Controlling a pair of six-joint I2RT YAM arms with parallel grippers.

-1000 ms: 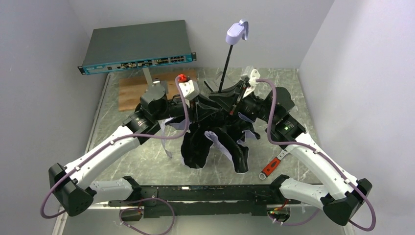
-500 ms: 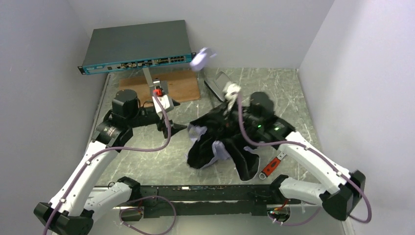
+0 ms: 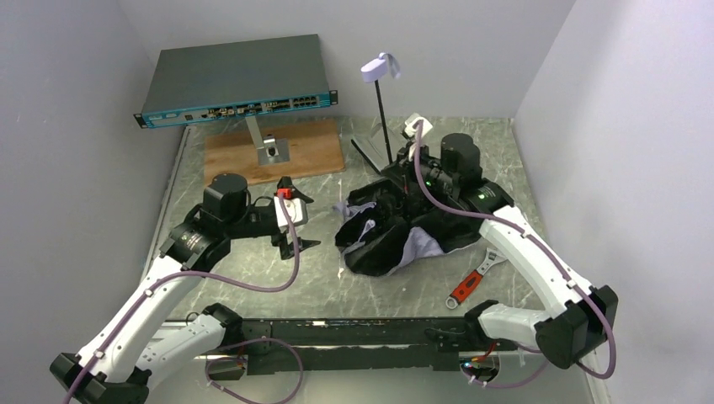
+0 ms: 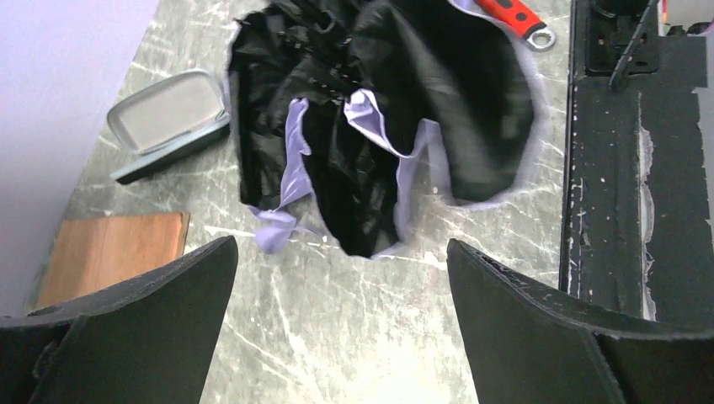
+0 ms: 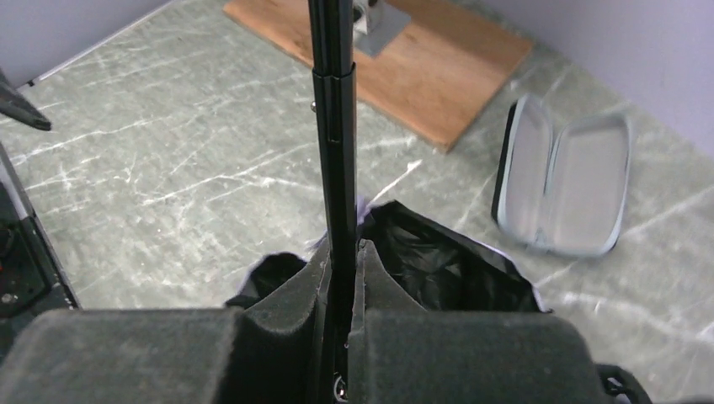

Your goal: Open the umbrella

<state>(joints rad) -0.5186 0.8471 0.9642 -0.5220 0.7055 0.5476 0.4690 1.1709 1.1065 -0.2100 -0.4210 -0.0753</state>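
Note:
The umbrella lies collapsed on the marble table, its canopy [image 3: 402, 240] a crumpled heap, black inside with lavender edges. Its thin black shaft [image 3: 386, 118] rises almost upright to the lavender handle [image 3: 380, 67]. My right gripper [image 3: 394, 171] is shut on the shaft [image 5: 334, 126] just above the canopy [image 5: 442, 269], with both pads pressed against it. My left gripper [image 3: 307, 220] stands wide open a little left of the canopy [image 4: 379, 126]. Nothing sits between its fingers [image 4: 135, 328], only bare table.
A grey network switch [image 3: 236, 80] leans at the back left. In front of it lies a wooden board [image 3: 311, 147] with a small metal stand [image 3: 268, 145]. An open grey case [image 5: 564, 172] lies behind the canopy. A red-handled wrench [image 3: 470, 282] rests near the front rail [image 3: 354, 332].
My left gripper has opened, let go of the canopy and drawn back to the left. The right gripper has swung the shaft more upright, and the canopy has bunched up to the right.

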